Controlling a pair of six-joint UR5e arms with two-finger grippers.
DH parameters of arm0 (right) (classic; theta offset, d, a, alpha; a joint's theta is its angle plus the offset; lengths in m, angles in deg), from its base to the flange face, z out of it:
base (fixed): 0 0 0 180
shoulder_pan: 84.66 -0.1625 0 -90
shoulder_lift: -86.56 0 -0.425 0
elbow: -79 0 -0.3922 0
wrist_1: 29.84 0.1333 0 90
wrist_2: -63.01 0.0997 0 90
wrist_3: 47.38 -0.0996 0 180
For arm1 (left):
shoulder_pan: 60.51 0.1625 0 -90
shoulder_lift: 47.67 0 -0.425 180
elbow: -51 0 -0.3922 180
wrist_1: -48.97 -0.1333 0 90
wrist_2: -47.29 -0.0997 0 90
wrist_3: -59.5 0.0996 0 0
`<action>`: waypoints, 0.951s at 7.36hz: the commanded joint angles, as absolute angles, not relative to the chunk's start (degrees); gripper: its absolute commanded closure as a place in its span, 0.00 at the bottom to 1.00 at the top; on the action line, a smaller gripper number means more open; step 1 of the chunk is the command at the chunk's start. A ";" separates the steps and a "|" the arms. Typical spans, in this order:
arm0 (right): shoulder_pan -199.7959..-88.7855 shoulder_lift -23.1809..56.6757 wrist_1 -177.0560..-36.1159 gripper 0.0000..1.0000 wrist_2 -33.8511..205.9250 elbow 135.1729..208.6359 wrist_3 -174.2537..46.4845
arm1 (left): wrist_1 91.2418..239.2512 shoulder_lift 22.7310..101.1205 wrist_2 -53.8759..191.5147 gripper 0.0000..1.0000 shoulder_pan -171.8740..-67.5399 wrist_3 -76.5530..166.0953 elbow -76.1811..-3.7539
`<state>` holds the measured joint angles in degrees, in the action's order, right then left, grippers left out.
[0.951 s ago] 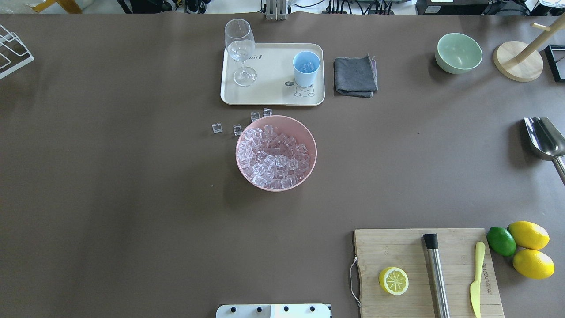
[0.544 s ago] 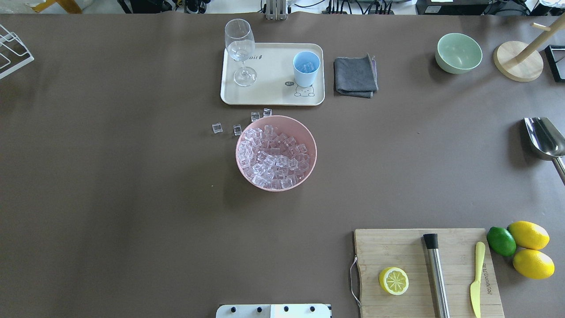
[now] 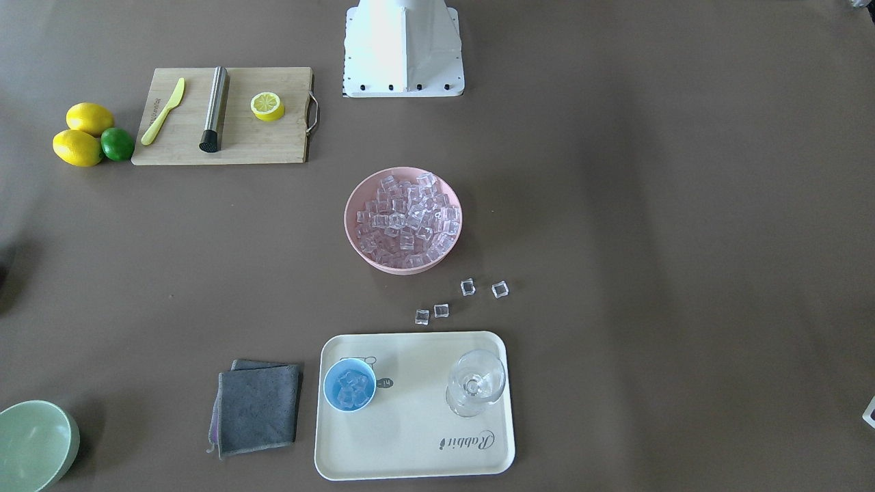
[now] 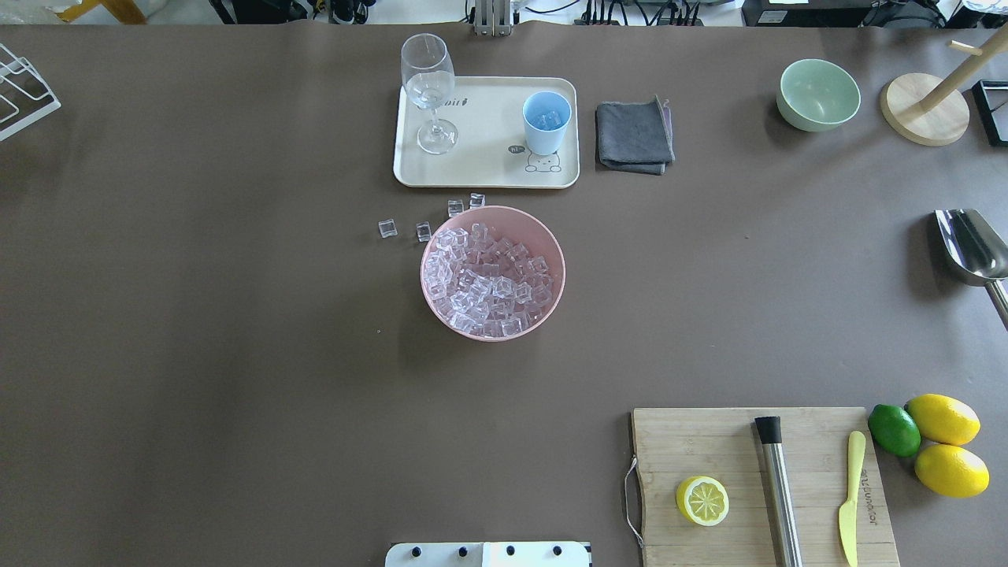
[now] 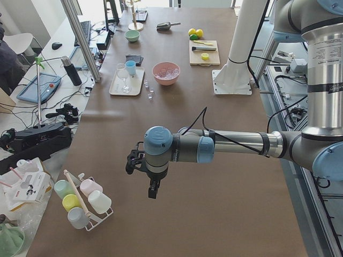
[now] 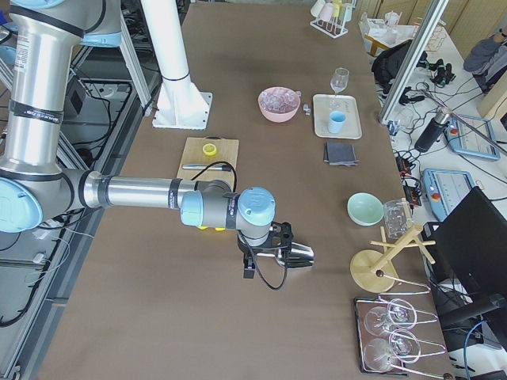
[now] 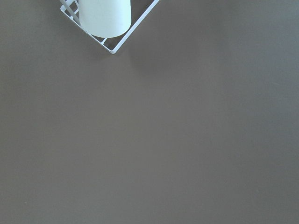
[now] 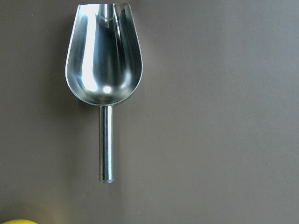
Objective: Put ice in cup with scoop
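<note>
Robotics lab here, folks, not a kitchen: an industrial arm (image 5: 230, 144) reaches out over a brown-covered tabletop (image 4: 236, 354), with a white pedestal (image 3: 403, 48) standing at its edge. Along the side, a teach pendant (image 5: 36, 88), a keyboard (image 5: 86, 32), a dark monitor (image 6: 475, 229), tangled cables (image 4: 630, 12) and aluminium framing (image 5: 80, 37). Lemons (image 4: 943, 419) and a cutting board (image 4: 709, 441) sit laid out like props.

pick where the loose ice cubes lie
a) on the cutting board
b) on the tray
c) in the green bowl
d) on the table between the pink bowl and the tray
d: four cubes lie on the bare table, between the bowl and the tray.
</note>
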<state>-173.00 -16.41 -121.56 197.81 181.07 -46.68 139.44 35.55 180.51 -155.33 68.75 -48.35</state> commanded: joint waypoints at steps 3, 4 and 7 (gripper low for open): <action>-173.17 -16.80 -121.68 0.00 198.02 180.86 -46.50 | 139.49 36.00 180.44 0.01 -153.86 68.82 -48.23; -173.17 -16.89 -121.68 0.00 198.10 180.78 -46.50 | 139.49 36.35 180.44 0.01 -152.81 68.82 -48.23; -173.17 -16.98 -121.69 0.00 198.19 180.78 -46.50 | 139.49 36.44 180.35 0.01 -152.45 68.82 -48.14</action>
